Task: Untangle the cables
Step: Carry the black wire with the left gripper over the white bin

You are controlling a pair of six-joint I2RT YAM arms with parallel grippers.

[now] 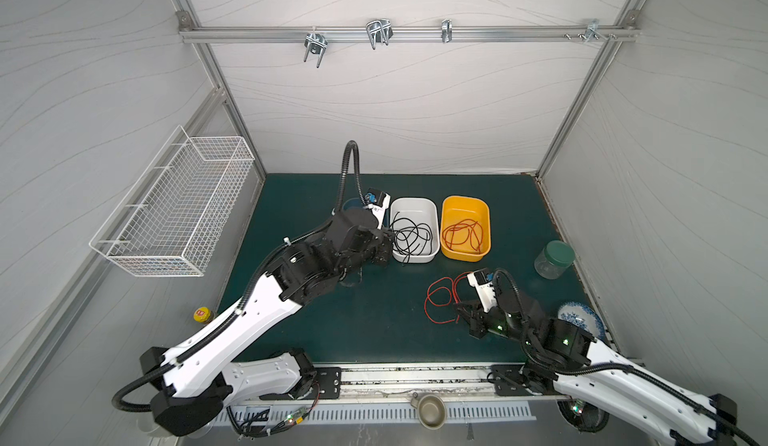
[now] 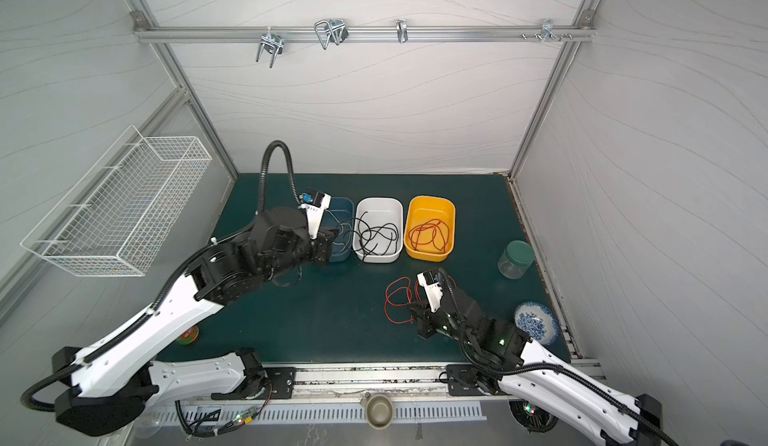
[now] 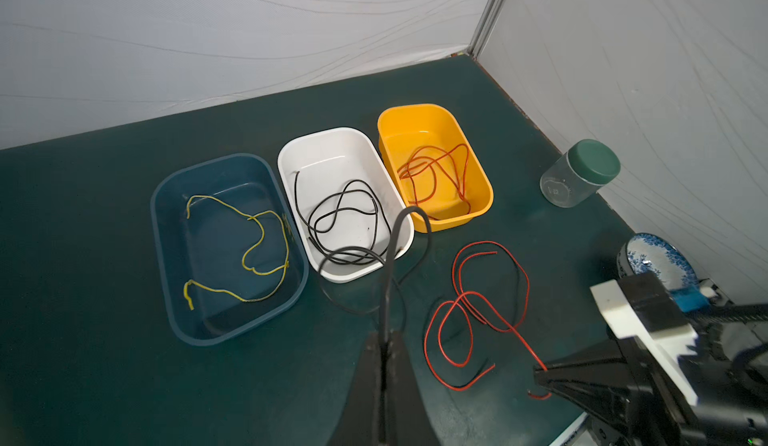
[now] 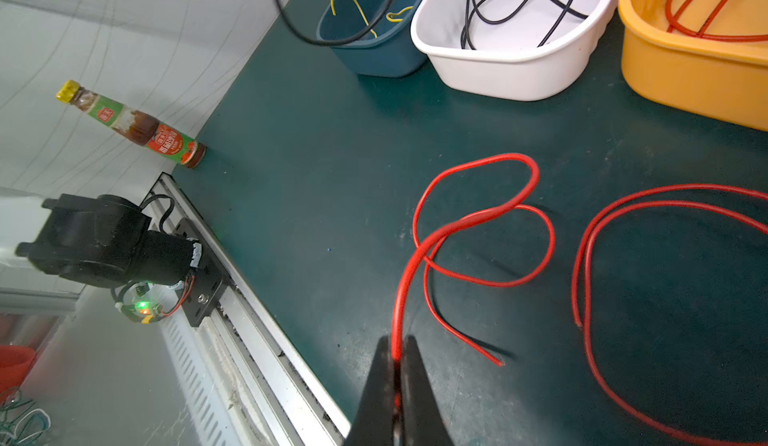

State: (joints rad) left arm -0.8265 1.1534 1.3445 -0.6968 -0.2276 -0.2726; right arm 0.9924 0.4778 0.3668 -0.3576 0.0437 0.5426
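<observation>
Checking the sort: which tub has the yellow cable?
The dark blue tub, end of the row beside the white tub, holds the yellow cable; white has black cable, the orange tub red cable.

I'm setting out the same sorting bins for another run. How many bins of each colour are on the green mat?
blue bin: 1
white bin: 1
orange bin: 1
Total: 3
</observation>
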